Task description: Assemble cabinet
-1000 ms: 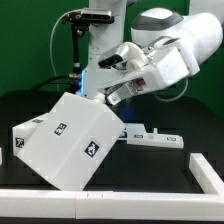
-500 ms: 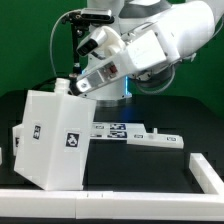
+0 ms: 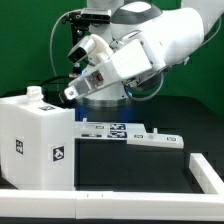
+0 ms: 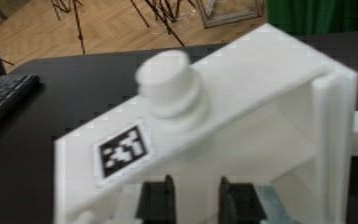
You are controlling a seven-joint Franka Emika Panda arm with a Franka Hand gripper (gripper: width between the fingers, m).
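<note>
Here, claw (image 3: pixel 70 95) at cabinet (image 3: pixel 40 140) top edge; marker board (image 3: pixel 140 137) just beside.

Black table (image 3: pixel 135 168), white cabinet (image 3: pixel 35 140) standing on it, marker board (image 3: pixel 150 138) lying flat just beside

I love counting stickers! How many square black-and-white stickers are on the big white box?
3 on the cabinet: a top tag beside the knob, a side tag and a front tag. Hidden faces may carry more.
</note>
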